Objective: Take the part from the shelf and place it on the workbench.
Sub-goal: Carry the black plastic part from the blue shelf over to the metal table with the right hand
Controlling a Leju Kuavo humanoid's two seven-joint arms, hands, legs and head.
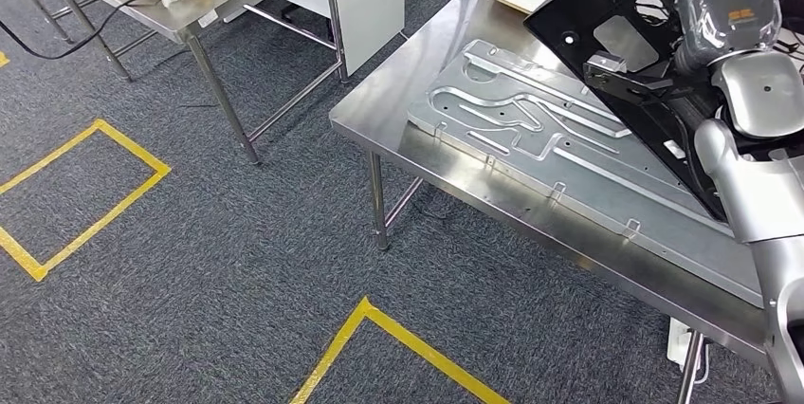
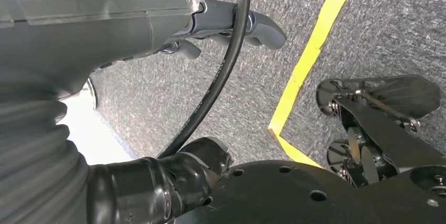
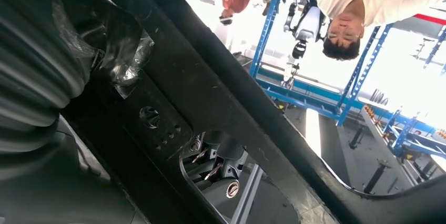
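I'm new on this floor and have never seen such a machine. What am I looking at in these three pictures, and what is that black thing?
These come from a two-legged humanoid robot with silver arms and many-fingered hands. The wide picture is its head camera, looking down. The other two sit at its wrists, so they look turned or upside down.

In the head view, the right hand holds a black part, a flat plate with holes, tilted above a steel workbench. On the bench lies a large grey metal plate with grooves. Another steel table stands further left, and yellow tape marks the carpet.

The left hand hangs over the floor, fingers curled, holding nothing. A person stands near blue racks.
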